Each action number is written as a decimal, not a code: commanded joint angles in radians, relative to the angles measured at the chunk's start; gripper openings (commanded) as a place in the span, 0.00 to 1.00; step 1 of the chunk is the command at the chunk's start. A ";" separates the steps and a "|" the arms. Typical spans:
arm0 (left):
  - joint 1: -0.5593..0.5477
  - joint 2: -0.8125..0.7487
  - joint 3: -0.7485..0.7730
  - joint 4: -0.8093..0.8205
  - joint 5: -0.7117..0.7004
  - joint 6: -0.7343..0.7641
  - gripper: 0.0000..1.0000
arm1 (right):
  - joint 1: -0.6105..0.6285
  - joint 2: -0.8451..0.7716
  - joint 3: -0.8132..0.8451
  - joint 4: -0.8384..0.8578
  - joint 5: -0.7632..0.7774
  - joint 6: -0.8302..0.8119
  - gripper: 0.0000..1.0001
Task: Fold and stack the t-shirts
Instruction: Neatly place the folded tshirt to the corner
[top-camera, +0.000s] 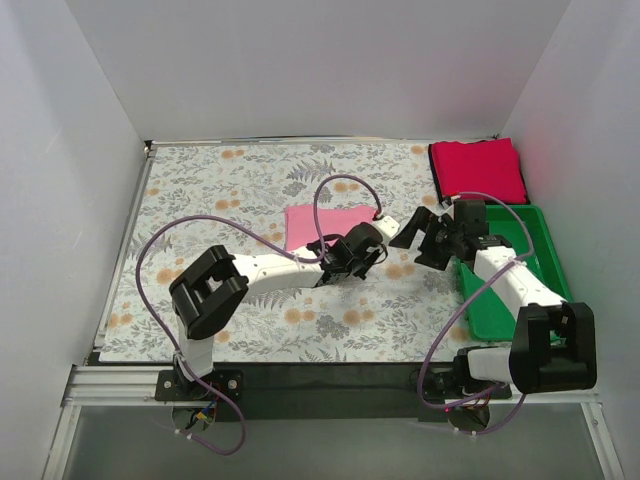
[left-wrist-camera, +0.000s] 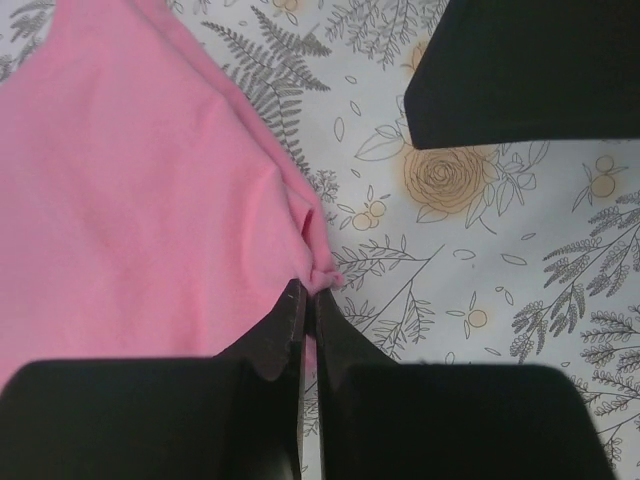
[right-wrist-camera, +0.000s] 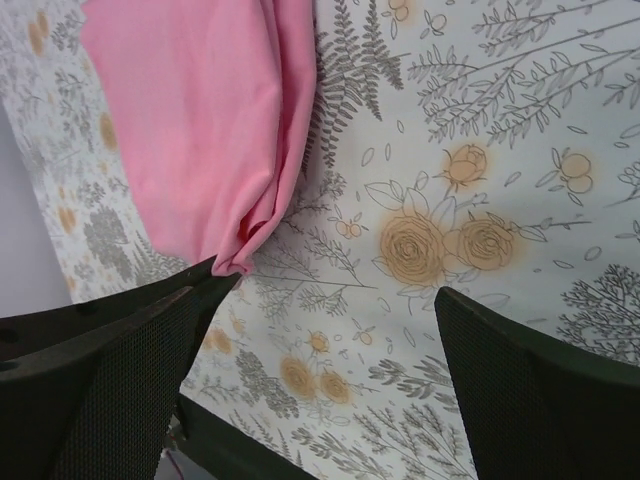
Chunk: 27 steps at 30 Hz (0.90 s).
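Corner of pink t-shirt (left-wrist-camera: 130, 200) clamped in left fingers (left-wrist-camera: 285, 330) — right fingers (right-wrist-camera: 520, 390) apart, nearby — red t-shirt (top-camera: 478, 170) folded, well apart.

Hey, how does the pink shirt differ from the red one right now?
The pink shirt lies mid-table; the red shirt sits at the far right corner, beyond the green bin. The pink shirt's corner is pinched in the shut left pincer; nothing touches the red shirt. Both look folded into flat rectangles.
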 joint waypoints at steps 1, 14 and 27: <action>0.013 -0.076 -0.015 0.007 0.006 -0.025 0.00 | 0.010 0.021 -0.025 0.186 -0.062 0.138 0.90; 0.022 -0.098 -0.003 -0.003 0.004 -0.070 0.00 | 0.130 0.314 -0.008 0.479 -0.025 0.352 0.88; 0.025 -0.106 0.008 -0.003 0.012 -0.116 0.00 | 0.226 0.518 0.076 0.539 -0.059 0.351 0.76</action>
